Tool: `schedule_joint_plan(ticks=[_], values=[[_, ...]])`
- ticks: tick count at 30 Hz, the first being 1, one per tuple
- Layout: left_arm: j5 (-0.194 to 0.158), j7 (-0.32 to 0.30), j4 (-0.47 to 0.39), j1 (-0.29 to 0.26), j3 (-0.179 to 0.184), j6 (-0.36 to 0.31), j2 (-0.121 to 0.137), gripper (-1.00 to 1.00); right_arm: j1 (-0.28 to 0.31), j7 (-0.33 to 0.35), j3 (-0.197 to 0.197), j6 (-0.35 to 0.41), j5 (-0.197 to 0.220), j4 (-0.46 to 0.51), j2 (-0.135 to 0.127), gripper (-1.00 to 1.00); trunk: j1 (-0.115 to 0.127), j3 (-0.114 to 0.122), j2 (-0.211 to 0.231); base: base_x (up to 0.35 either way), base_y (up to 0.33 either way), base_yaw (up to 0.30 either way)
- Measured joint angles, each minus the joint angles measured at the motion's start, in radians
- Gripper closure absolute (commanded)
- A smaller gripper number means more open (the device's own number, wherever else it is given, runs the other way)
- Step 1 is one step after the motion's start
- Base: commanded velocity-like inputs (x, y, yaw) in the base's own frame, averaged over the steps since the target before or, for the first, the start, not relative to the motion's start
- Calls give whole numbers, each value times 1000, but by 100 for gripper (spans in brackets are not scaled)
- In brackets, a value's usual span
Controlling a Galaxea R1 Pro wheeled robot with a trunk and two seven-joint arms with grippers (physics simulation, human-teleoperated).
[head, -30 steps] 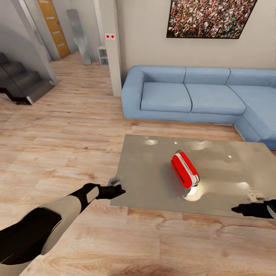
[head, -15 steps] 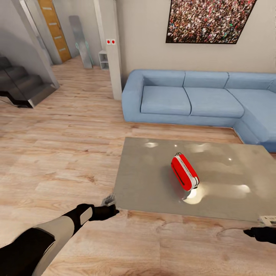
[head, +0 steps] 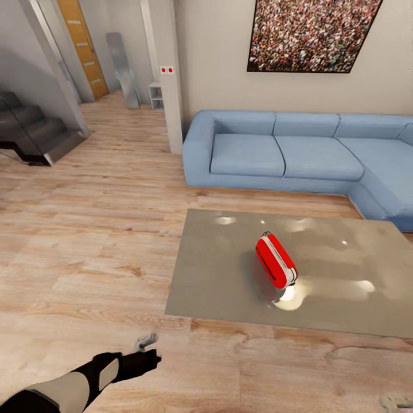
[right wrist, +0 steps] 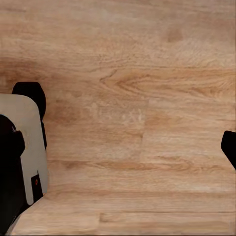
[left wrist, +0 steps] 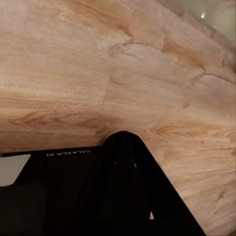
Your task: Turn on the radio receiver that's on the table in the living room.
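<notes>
On the glossy grey low rectangular coffee table, roughly mid-top and somewhat nearer its front edge than its back edge, the small red oblong radio receiver with white edge stripes is standing on its long edge, running diagonally, with a short black antenna stub at its far end. A bright glare spot is sitting on the tabletop just beside its near end.

The table is sitting on the light wood plank floor of the living room. The blue corner sofa is running behind the table's back edge and wrapping round toward its right side; the framed crowd picture is hanging on the beige wall above it. Dark stairs and an orange wooden door are showing far left.

The left gripper is hovering over bare floor, short of the table's front-left corner and well apart from the radio — nothing is in it, but I cannot tell how far apart its fingers are. In the left wrist view the dark gripper body is blocking the lower part, with floor planks beyond.

The right gripper is just peeking in at the lower right corner of the head view, over floor, well clear of the table's front edge — its opening cannot be told either.
</notes>
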State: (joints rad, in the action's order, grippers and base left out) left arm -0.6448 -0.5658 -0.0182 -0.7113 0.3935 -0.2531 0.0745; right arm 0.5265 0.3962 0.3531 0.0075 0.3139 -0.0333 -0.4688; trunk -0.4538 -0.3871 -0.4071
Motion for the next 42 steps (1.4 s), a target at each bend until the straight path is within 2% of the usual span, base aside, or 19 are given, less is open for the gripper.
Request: schedule_joint_plan(ticks=[3, 6, 9, 11, 14, 15, 17, 20, 22, 24, 25, 31, 36, 39, 42], values=[[-1, 2, 0, 31, -1, 20, 6, 100, -44, -52, -1, -17, 10, 0, 50, -100, 0, 5, 0, 0, 0, 0], [0, 5, 0, 77, 0, 51, 14, 100, -100, -147, -1, -41, 15, 0, 129, -100, 0, 10, 0, 0, 0, 0], [-1, 9, 0, 106, -1, 68, 20, 100, -131, -214, -1, -54, 16, 0, 184, -100, 0, 14, 0, 0, 0, 0], [0, 12, 1, 131, -1, 81, 24, 100, -157, -276, -1, -66, 14, 1, 232, -100, 0, 18, 0, 0, 0, 0], [0, 27, 1, 161, 0, 88, 26, 100, -180, -335, -1, -75, 12, 1, 281, -100, 0, 22, 0, 0, 0, 0], [0, 34, 1, 167, -1, 89, 26, 100, -184, -344, -2, -76, 11, 1, 291, -100, 0, 24, 0, 0, 0, 0], [12, 75, 1, 190, 0, 92, 24, 100, -198, -365, -1, -79, 10, 1, 324, -100, 0, 27, 0, 0, 0, 0], [45, 118, 1, 213, -2, 106, 21, 100, -212, -381, -1, -80, 10, 1, 353, -100, 0, 32, 0, 0, 0, 0], [82, 145, 1, 235, -2, 132, 15, 100, -225, -396, -1, -81, 9, 1, 378, -100, 0, 35, 0, 0, 0, 0], [98, 160, 2, 249, -3, 145, 10, 100, -233, -405, -1, -81, 8, 1, 398, -100, 0, 38, 0, 0, 0, 0], [108, 176, 3, 265, -2, 152, 6, 100, -239, -420, -1, -84, 8, 1, 420, -100, 0, 40, 0, 0, 0, 0], [117, 211, 4, 308, -5, 173, -4, 100, -265, -477, -1, -109, 7, 1, 489, -100, 0, 50, 0, 0, 0, 0], [117, 217, 4, 337, -5, 190, -30, 100, -280, -524, 0, -132, -10, 1, 546, -100, 0, 58, 0, 0, 0, 0], [117, 230, 5, 343, -5, 196, -41, 100, -282, -539, -1, -134, -27, 1, 567, -100, 0, 62, 0, 0, 0, 0], [117, 275, 6, 347, -5, 200, -48, 100, -286, -551, -1, -136, -37, 1, 585, -100, 0, 67, 0, 0, 0, 0]])
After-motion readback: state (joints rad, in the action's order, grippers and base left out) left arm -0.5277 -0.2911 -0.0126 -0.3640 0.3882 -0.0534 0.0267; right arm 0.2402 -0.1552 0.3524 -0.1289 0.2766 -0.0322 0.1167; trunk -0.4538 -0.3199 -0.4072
